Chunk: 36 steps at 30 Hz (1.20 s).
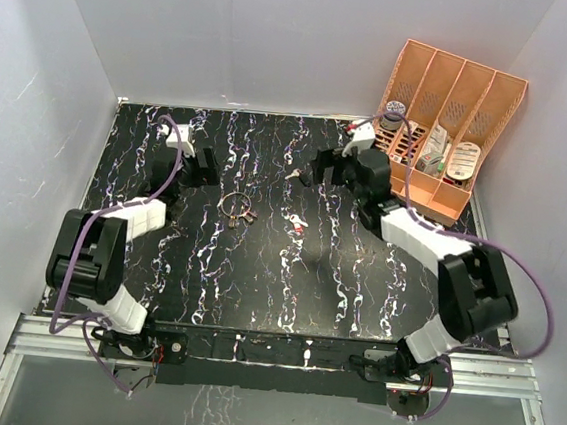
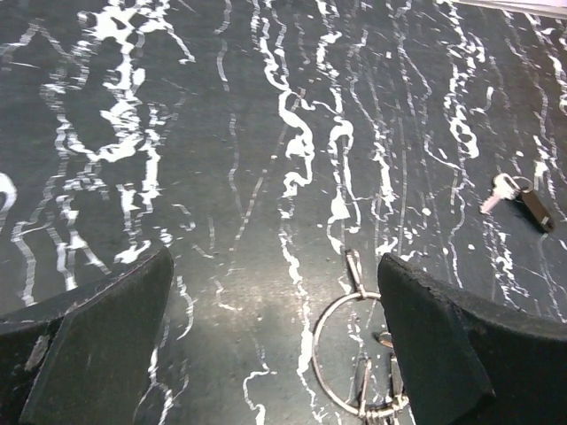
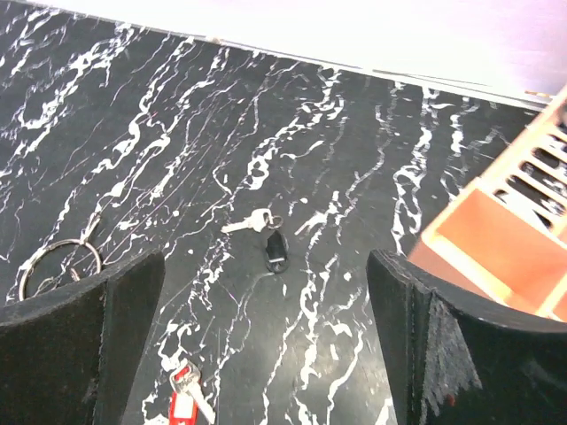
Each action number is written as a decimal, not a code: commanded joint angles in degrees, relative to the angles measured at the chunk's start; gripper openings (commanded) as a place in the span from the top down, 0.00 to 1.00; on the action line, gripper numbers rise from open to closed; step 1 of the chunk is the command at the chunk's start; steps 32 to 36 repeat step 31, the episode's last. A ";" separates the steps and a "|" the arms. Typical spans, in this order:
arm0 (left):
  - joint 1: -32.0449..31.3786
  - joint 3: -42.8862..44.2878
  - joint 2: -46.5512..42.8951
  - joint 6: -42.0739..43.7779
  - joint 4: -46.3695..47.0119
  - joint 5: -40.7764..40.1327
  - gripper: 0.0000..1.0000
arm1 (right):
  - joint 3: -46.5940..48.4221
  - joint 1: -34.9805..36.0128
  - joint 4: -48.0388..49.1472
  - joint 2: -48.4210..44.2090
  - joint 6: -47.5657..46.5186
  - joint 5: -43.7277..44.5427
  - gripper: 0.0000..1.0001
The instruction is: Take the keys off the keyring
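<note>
The keyring (image 1: pixel 223 205) lies flat on the black marbled table, left of centre, with a few small keys (image 1: pixel 246 215) still on it. In the left wrist view the keyring (image 2: pixel 314 352) sits by the right finger, its keys (image 2: pixel 365 390) at the bottom edge. A loose silver key (image 3: pixel 251 222) with a black fob (image 3: pixel 276 251) lies apart. A red-tagged key (image 3: pixel 182 400) lies alone; it also shows in the top view (image 1: pixel 299 230). My left gripper (image 1: pixel 187 166) is open and empty, just behind the ring. My right gripper (image 1: pixel 321 168) is open and empty, over the loose key.
An orange organiser (image 1: pixel 452 113) with small items stands at the back right, close to the right arm; its corner shows in the right wrist view (image 3: pixel 496 239). White walls enclose the table on three sides.
</note>
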 commanded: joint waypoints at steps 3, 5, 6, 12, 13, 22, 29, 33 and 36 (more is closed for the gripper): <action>-0.16 -1.56 -9.59 4.46 -9.43 -13.76 0.01 | -14.86 -0.50 13.24 -16.51 -2.86 11.95 0.02; -0.32 -2.91 -12.62 5.49 -10.03 -16.14 0.01 | -18.38 -0.58 14.21 -20.71 -3.49 15.86 0.02; -0.40 -3.56 -14.56 5.84 -10.04 -16.94 0.01 | -19.82 -0.69 14.64 -22.39 -3.64 17.65 0.01; -0.61 -7.54 -23.22 6.41 -9.32 -18.00 0.01 | -27.19 -0.98 16.77 -31.05 -2.55 25.10 0.02; -0.60 -8.00 -24.33 6.29 -9.52 -17.94 0.01 | -28.28 -0.98 17.27 -32.39 -2.10 25.80 0.02; -0.85 -11.42 -29.95 7.01 -9.66 -18.11 0.01 | -33.94 -1.01 17.09 -39.45 -1.34 29.05 0.02; -0.87 -12.77 -31.15 7.70 -10.13 -20.80 0.01 | -34.51 -0.98 16.91 -40.28 -1.52 29.54 0.02; -0.87 -13.22 -31.73 7.47 -9.27 -20.62 0.01 | -34.51 -0.98 17.05 -39.92 -1.60 29.51 0.02; -0.87 -13.22 -31.73 7.47 -9.27 -20.62 0.01 | -34.51 -0.98 17.05 -39.92 -1.60 29.51 0.02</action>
